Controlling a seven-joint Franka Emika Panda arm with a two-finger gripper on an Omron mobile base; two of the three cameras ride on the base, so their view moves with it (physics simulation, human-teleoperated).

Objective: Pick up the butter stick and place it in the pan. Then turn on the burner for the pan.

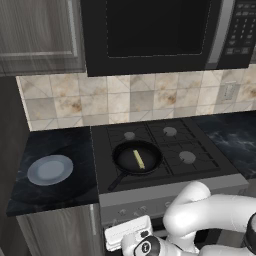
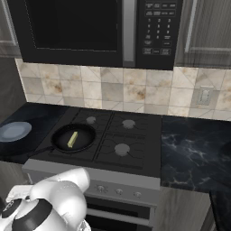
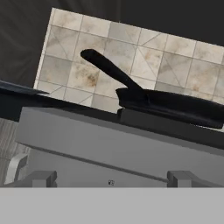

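The butter stick (image 1: 139, 159) (image 2: 72, 139), a small pale-yellow bar, lies flat inside the black pan (image 1: 125, 158) (image 2: 85, 136). The pan sits on the stove's front-left burner, handle pointing toward the front left. My gripper (image 3: 111, 179) is low in front of the stove's front panel, below the cooktop's level. Its fingertips (image 3: 41, 178) stand wide apart, open, with nothing between them. From the hand view the pan (image 3: 175, 107) appears side-on above the stove edge, its handle (image 3: 109, 68) rising to the left, and the butter is hidden by the rim.
A row of knobs (image 2: 118, 191) (image 1: 142, 208) runs along the stove's front panel, just above my hand. A grey-blue plate (image 1: 50, 169) (image 2: 13, 131) rests on the dark counter left of the stove. A microwave (image 1: 150, 30) hangs above. Dark marble counter (image 2: 194, 153) lies to the right.
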